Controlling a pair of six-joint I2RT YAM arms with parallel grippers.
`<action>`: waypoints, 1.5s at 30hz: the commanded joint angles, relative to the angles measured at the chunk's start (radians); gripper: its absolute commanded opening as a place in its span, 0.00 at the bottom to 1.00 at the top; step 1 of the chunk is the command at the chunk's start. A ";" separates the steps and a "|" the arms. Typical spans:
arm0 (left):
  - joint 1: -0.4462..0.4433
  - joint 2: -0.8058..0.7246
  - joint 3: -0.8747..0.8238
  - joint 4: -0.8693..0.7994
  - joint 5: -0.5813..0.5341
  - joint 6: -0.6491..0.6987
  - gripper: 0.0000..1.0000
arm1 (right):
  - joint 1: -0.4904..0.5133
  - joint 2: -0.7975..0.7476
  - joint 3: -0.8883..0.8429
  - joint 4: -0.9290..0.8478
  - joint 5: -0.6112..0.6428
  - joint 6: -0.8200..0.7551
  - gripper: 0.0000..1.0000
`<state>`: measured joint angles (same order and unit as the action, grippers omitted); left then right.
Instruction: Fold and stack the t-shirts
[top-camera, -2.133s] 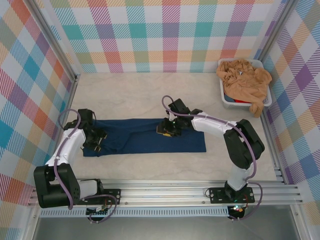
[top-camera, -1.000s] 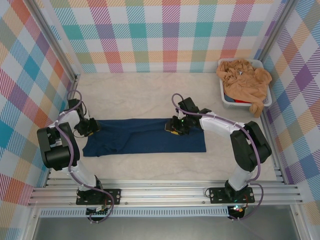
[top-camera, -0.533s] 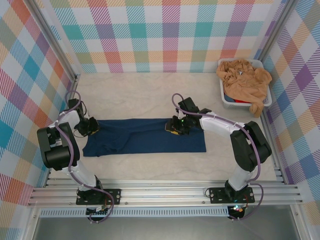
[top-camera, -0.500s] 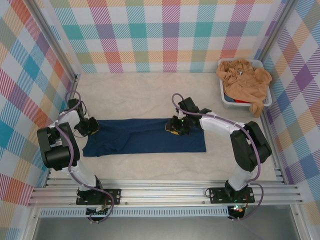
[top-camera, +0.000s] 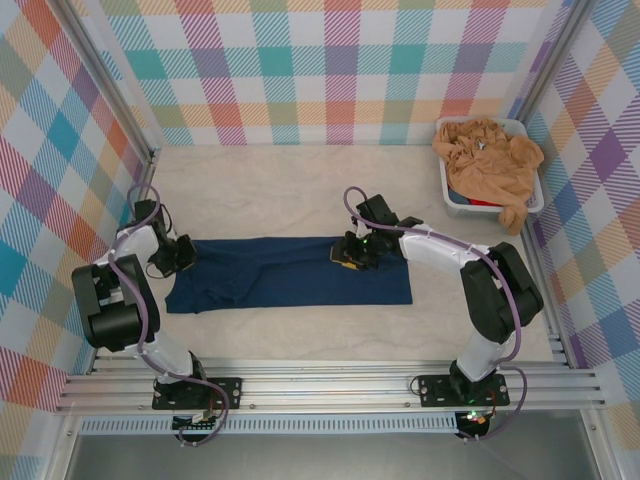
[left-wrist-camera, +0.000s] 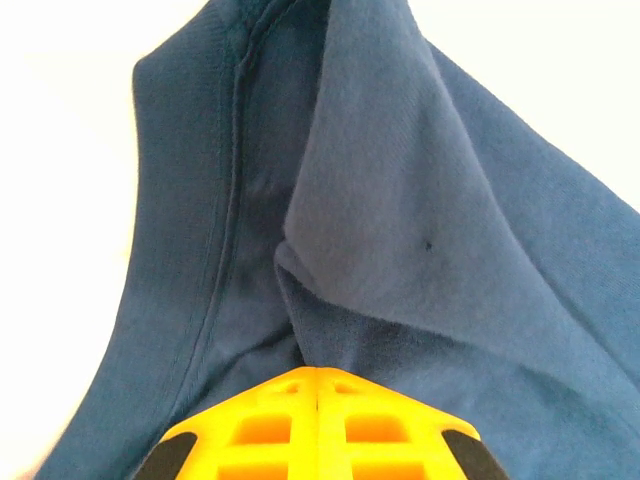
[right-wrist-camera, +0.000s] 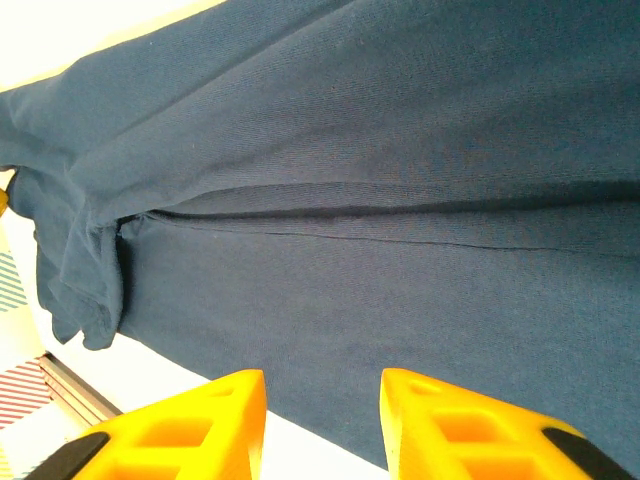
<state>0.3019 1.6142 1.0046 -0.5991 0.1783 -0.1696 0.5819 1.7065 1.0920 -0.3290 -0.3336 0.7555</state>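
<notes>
Left gripper (top-camera: 186, 254) is pinched fully shut at the far left corner of the navy tee (top-camera: 290, 274), and the left wrist view shows its yellow fingers (left-wrist-camera: 260, 420) pressed flat together with no gap, a ridge of navy tee (left-wrist-camera: 400, 200) cloth drawn up into their tips. From that pinch the fold fans out away from the left gripper (left-wrist-camera: 317, 375), and a stitched hem runs up its left side with pale table beyond. Right gripper (top-camera: 348, 257) sits over the far edge of the same tee, somewhat right of its middle, with its jaws partly apart. From the right wrist, the two yellow fingers (right-wrist-camera: 470, 425) stand with a clear gap between them, and nothing shows held in that gap; the cloth and a sliver of pale table lie beyond the right gripper (right-wrist-camera: 322, 390). Ahead of it the navy tee (right-wrist-camera: 350, 150) spreads smooth, crossed by one long crease, with a rumpled sleeve to its left. Seen from above, the tee lies as a long flat band on the table (top-camera: 300, 190), stretched between the two grippers and reaching on past the right one. Well off to the right of the right gripper, toward the back corner, the tan tees (top-camera: 488, 158) are heaped in a tub (top-camera: 445, 190), one draped over its near rim.
</notes>
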 joint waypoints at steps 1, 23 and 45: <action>0.003 -0.105 -0.044 -0.021 -0.016 -0.067 0.00 | -0.007 -0.004 0.003 0.020 -0.009 0.007 0.35; -0.006 -0.233 -0.193 -0.034 -0.133 -0.221 0.04 | -0.011 0.029 0.050 -0.007 -0.050 -0.018 0.34; -0.245 -0.415 -0.171 -0.182 -0.122 -0.441 0.42 | -0.012 0.021 0.054 -0.037 -0.013 -0.028 0.34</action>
<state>0.1024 1.2453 0.8715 -0.6956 0.0189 -0.4896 0.5762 1.7271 1.1168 -0.3439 -0.3492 0.7471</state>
